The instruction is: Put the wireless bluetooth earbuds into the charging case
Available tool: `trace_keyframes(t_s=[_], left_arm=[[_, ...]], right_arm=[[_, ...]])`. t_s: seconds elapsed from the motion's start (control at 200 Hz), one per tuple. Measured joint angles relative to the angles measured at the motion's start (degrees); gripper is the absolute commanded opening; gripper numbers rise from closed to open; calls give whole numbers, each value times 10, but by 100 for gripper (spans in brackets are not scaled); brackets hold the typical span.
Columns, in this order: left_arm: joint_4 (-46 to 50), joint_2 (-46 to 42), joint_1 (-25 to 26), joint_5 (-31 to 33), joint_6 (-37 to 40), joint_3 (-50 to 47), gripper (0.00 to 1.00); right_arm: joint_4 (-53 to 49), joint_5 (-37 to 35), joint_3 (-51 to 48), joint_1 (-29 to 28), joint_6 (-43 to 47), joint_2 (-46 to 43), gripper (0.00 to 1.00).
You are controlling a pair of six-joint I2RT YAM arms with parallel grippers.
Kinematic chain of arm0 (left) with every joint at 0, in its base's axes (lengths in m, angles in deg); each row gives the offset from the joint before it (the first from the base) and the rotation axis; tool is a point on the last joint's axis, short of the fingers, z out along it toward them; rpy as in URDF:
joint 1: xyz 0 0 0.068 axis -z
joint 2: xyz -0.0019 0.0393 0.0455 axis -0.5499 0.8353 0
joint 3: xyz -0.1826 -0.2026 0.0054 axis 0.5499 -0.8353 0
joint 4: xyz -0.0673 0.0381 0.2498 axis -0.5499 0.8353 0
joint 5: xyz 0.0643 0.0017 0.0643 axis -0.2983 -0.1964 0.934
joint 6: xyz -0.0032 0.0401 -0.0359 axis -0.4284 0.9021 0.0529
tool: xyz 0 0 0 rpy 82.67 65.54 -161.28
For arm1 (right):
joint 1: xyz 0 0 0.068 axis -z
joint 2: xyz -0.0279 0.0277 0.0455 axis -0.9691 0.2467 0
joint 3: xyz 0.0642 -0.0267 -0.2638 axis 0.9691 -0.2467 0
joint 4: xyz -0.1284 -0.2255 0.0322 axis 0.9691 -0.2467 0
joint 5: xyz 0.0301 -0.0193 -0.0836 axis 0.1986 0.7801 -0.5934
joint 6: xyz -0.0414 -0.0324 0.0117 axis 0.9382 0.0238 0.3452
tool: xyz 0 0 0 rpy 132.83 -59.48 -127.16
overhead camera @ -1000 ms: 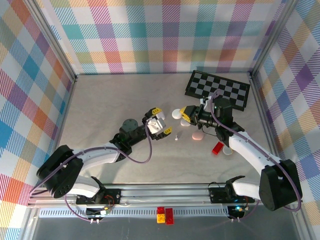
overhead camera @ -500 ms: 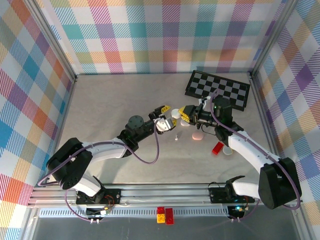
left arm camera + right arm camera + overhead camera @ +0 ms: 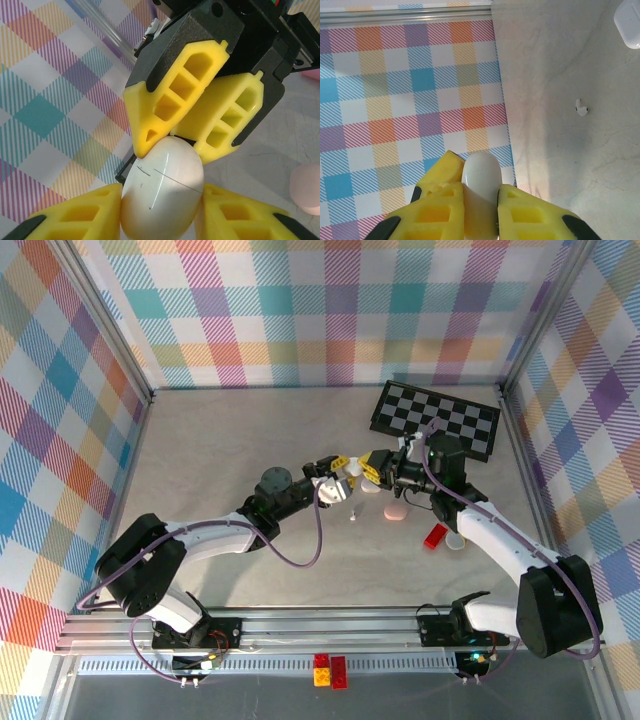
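Left pincer (image 3: pixel 161 205), right pincer (image 3: pixel 481 186), both on white charging case (image 3: pixel 162 185)

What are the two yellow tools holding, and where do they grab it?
Both hold one white case. The right tool pinches one end; the left tool appears to clamp the sides of the other end.

Checkerboard (image 3: pixel 462 426), red block (image 3: pixel 435 536), plaid walls (image 3: pixel 300 310)
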Motion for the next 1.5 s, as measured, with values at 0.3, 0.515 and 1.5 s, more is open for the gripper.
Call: trace_keyframes(t_s=[0.3, 0.515, 1.5], left_arm=[[15, 4, 4, 0, 15, 2, 16], [30, 3, 8, -2, -52, 5, 10], [-198, -7, -116, -323, -728, 15, 2]], right_arm=[[-28, -1, 0, 2, 7, 0, 25], [-89, -13, 20, 2, 69, -18, 53], [-215, 52, 117, 8, 635, -121, 58]])
